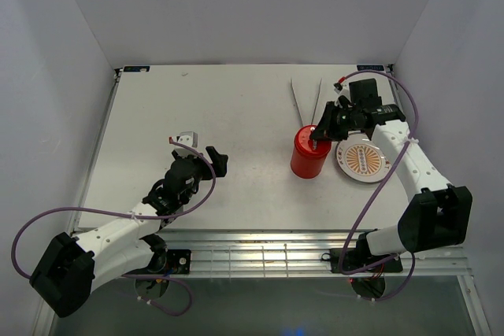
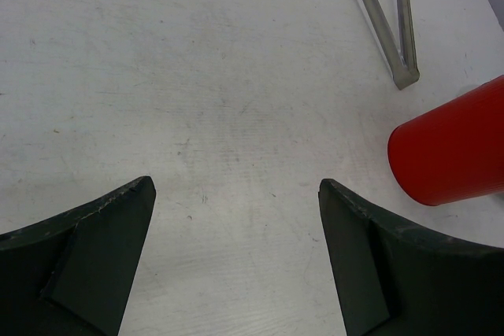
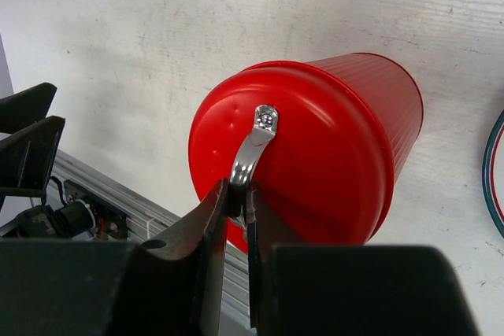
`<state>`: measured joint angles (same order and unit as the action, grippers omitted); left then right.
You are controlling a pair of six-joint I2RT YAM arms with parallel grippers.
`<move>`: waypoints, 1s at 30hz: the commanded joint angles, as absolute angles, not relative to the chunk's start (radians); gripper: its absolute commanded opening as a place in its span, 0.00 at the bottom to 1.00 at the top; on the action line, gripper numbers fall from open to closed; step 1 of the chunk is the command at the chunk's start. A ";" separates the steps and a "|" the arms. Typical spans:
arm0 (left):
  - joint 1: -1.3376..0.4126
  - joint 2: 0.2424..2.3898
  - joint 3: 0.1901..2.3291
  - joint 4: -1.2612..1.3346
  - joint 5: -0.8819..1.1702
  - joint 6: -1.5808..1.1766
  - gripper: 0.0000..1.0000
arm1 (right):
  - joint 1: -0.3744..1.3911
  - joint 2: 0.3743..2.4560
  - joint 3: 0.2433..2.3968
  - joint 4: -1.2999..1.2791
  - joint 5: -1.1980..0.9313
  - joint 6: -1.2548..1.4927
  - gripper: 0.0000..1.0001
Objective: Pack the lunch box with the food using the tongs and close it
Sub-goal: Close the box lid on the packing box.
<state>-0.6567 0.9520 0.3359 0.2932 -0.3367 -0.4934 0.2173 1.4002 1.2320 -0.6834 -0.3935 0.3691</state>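
The lunch box [image 1: 309, 155] stands right of the table [image 1: 220, 116] middle, lid [image 3: 287, 155] on, contents hidden. The right gripper [image 3: 236, 204] is clamped on the lid's metal handle [image 3: 256, 143]. The plate [image 1: 354, 169] beside it is partly covered by that arm; the tongs [image 1: 305, 98] lie behind. The left gripper [image 2: 236, 194], spread wide, hangs over bare tabletop, well apart.

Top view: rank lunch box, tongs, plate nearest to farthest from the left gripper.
From the left gripper, which is open:
1. Lunch box: nearest, off to its right at mid-table, lid on.
2. Tongs: a little farther, lying behind the box toward the far edge.
3. Plate: farthest, on the box's right side.
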 commanded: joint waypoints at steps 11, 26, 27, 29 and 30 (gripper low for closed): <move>-0.658 0.943 0.364 0.311 -0.336 -0.486 0.95 | 0.241 1.410 1.167 -0.646 -0.331 0.353 0.08; -0.658 0.953 0.365 0.310 -0.333 -0.489 0.95 | 0.268 1.414 1.042 -0.595 -0.299 0.360 0.08; -0.658 0.954 0.365 0.310 -0.333 -0.489 0.95 | 0.267 1.402 1.045 -0.597 -0.304 0.360 0.10; -0.658 0.954 0.365 0.310 -0.333 -0.489 0.95 | 0.270 1.388 1.057 -0.598 -0.314 0.368 0.20; -0.658 0.956 0.365 0.310 -0.333 -0.489 0.95 | 0.267 1.379 1.074 -0.601 -0.318 0.371 0.29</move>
<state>-0.6567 0.9577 0.3359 0.2932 -0.3363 -0.4938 0.2584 1.3598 1.1088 -0.4637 -0.3916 0.4080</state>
